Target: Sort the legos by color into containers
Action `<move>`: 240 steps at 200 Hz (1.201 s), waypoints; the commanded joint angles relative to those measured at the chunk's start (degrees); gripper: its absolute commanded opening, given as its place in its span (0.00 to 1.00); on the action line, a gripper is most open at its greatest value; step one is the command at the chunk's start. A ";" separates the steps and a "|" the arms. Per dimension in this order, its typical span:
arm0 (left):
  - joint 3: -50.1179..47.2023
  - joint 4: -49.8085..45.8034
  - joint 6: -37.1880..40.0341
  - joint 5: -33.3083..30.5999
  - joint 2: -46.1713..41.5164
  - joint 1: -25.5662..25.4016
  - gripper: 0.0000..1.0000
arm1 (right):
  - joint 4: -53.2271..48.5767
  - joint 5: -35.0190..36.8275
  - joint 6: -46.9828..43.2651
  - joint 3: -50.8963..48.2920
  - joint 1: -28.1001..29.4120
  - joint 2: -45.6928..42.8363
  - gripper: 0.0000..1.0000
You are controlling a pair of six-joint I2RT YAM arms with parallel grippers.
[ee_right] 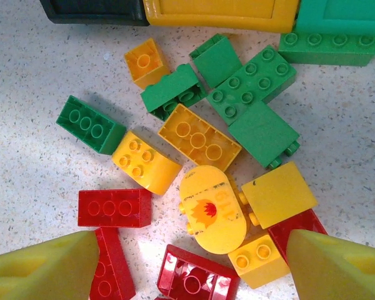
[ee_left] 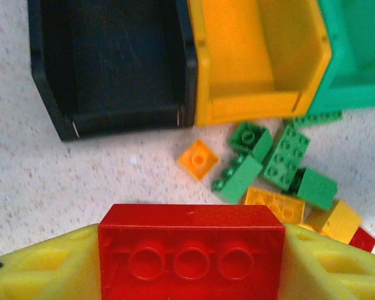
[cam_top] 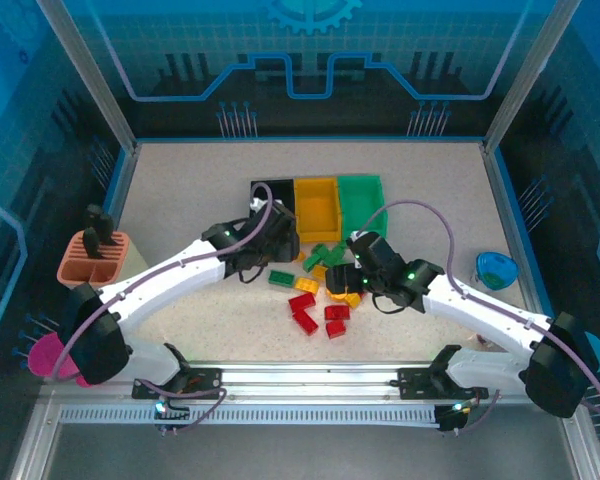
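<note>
Top external view: both arms reach from the near edge toward the middle of the table point(cam_top: 180, 180).
Pink cup point(cam_top: 42, 357): near left corner, beside the left arm's base.
Slotted holder point(cam_top: 93, 260): at the left edge, well apart from the bins, with a dark object point(cam_top: 98, 232) standing in it.
Left gripper point(ee_left: 191, 259): clamped on a red brick point(ee_left: 191, 247), its yellow pads point(ee_left: 37, 275) pressed against the brick's two ends. It is held above the table just near of the black bin, and the brick's face with three round rings is turned to the wrist camera.
Black bin point(ee_left: 125, 119): leftmost in the row, its right wall touching the yellow bin.
Yellow bin point(ee_left: 250, 103): middle of the row, between the black and green bins.
Green bin point(ee_left: 344, 87): rightmost in the row, beside the yellow bin.
Legos point(cam_top: 320, 290): a loose pile on the table just near of the yellow and green bins. The green bricks lie farthest, closest to the bins, the yellow ones are in the middle and the red ones are nearest.
Right gripper point(ee_right: 194, 250): spread wide and holding nothing, hovering over the near part of the pile, with red and yellow bricks below the gap.
Blue cup point(cam_top: 497, 268): at the right edge, well apart from the pile.
</note>
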 commanded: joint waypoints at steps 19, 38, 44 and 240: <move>5.81 3.05 4.28 2.38 5.90 6.39 0.61 | 0.96 -1.19 1.19 -2.75 1.88 -2.53 0.81; 8.53 4.15 4.84 2.99 10.13 8.73 0.61 | 0.21 -0.89 1.28 -2.86 2.61 -2.54 0.81; 9.63 4.22 4.99 3.39 11.62 9.53 0.60 | 0.04 -0.72 1.23 -2.90 2.94 -2.65 0.81; 15.80 3.93 6.57 7.00 12.59 14.63 0.92 | -7.87 2.52 3.55 -3.75 7.57 -2.30 0.80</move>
